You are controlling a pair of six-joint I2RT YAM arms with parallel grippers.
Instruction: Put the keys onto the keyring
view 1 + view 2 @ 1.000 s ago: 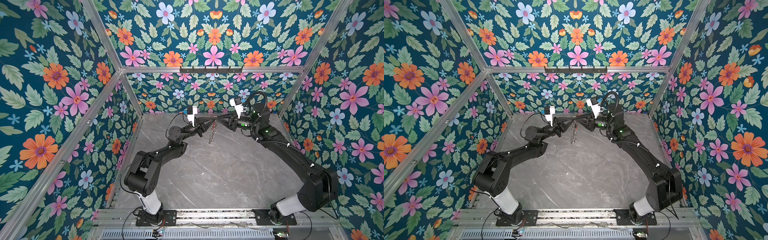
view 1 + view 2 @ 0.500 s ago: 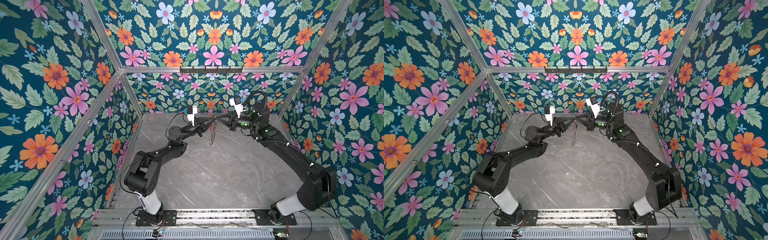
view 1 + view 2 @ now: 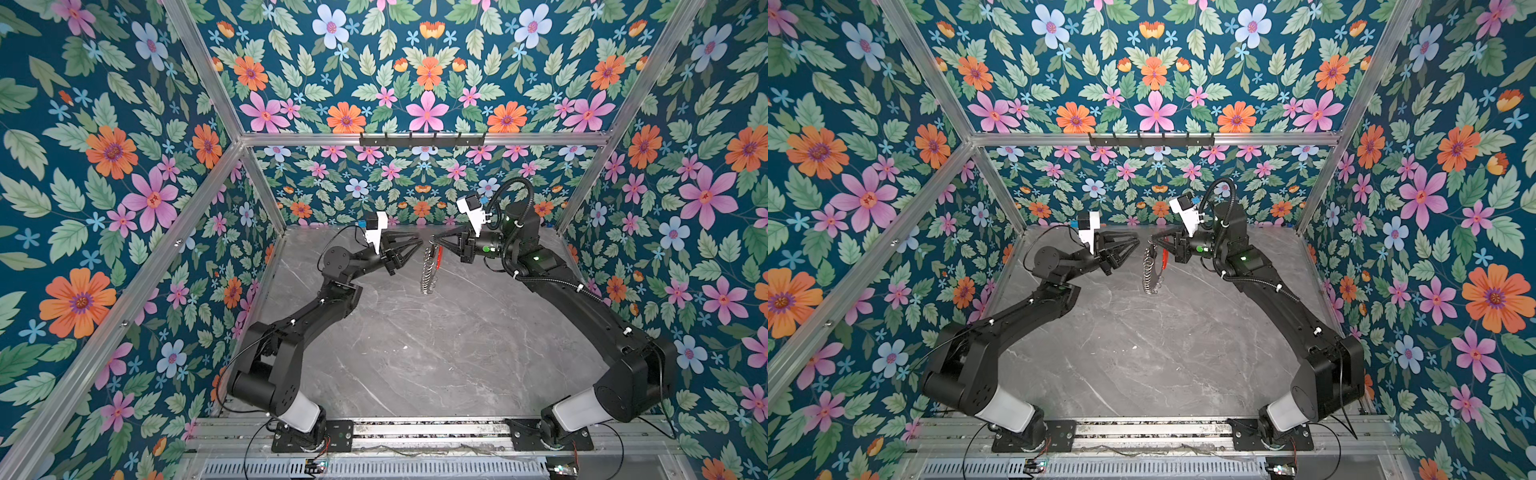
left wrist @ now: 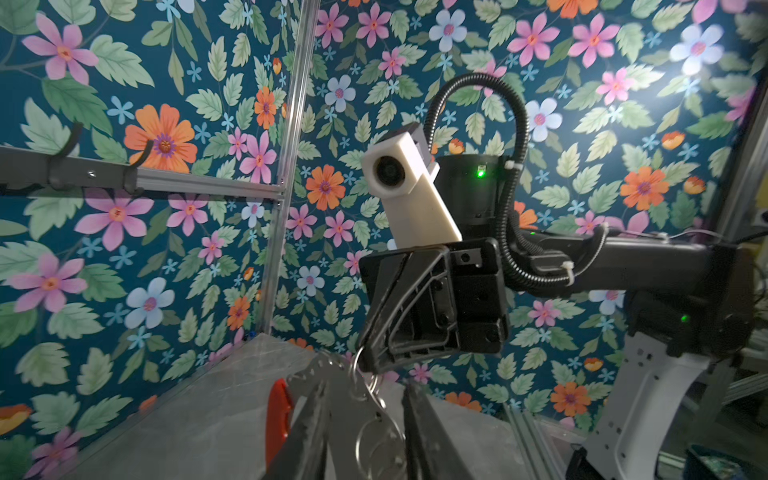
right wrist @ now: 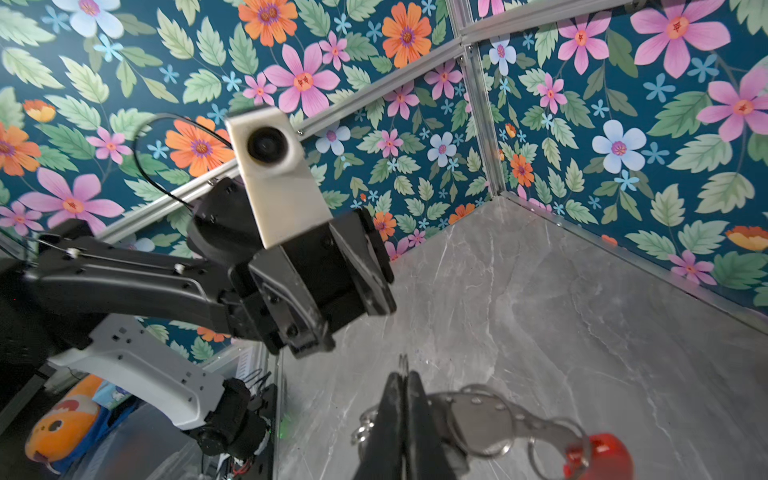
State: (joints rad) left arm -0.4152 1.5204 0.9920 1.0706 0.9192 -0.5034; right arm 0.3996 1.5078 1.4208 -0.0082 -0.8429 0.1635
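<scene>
Top views: R gripper was clamped on keyring, hung over worktop nr far edge; L gripper alongside.
L wrist: L jaws apart, keyring between.
R wrist: no key seen, so threading unconfirmed.

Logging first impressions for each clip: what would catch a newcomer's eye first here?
The loud floral walls around the grey table strike first. At its far middle the right gripper, shut on the keyring, lets it dangle with its red bar showing. The left gripper stands open close to it.
</scene>
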